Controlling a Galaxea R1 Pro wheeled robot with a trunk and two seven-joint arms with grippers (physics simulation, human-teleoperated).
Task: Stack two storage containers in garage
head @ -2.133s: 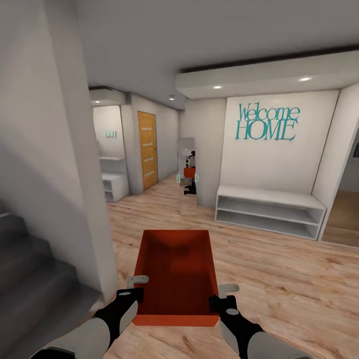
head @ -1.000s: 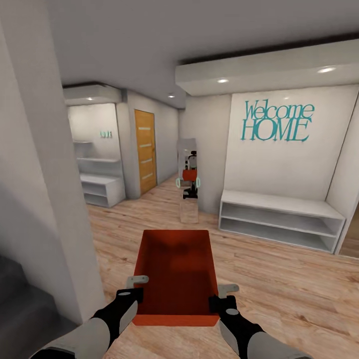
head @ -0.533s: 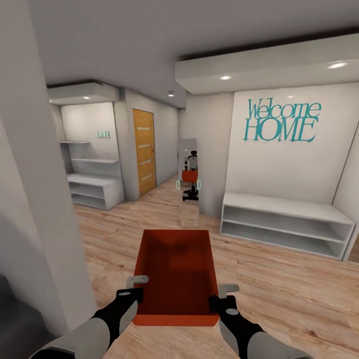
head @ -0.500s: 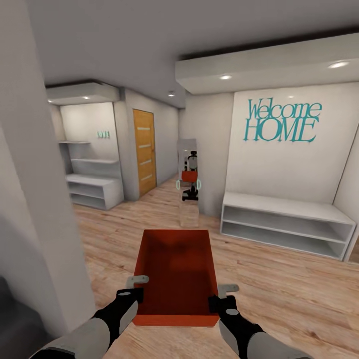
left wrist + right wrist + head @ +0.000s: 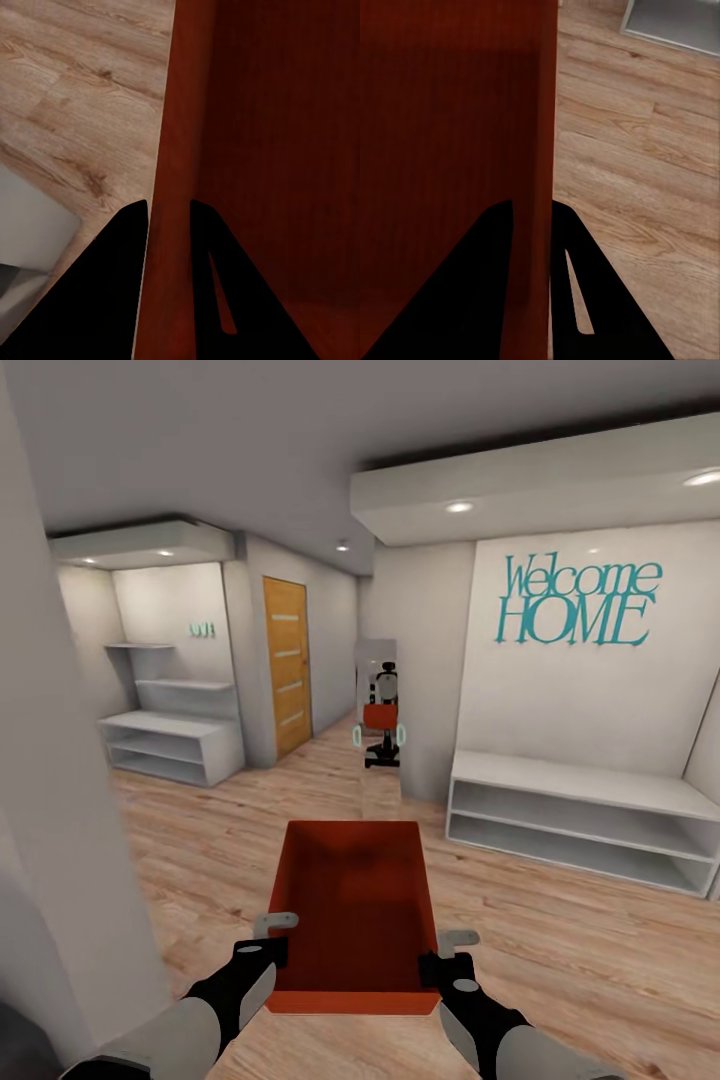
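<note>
Grip comes first: at the bottom centre of the head view the orange-red storage container (image 5: 356, 905) hangs clear of the wood plank floor (image 5: 560, 930), carried open side up between both arms. The left gripper (image 5: 268, 942) pinches the container's left wall and the right gripper (image 5: 448, 952) its right wall; each wrist view shows the thin wall (image 5: 166, 180) (image 5: 544, 150) caught between closed dark jaws, one finger inside, one outside. Holding opposite walls near the near end probably keeps the long bin level and its far end leading.

At lower left a white-grey wall corner (image 5: 60, 880) stands close beside the left arm, the tightest edge here. To the right the floor lies open up to a low white shelf bench (image 5: 585, 815) under the teal "Welcome HOME" lettering (image 5: 575, 600).

Farther on, a mirror (image 5: 378, 705) reflects the robot, and a corridor runs past a light wooden door (image 5: 285, 660) at centre left, with white shelving (image 5: 175, 735) to the left of the door. That door is likely the way to the garage.
</note>
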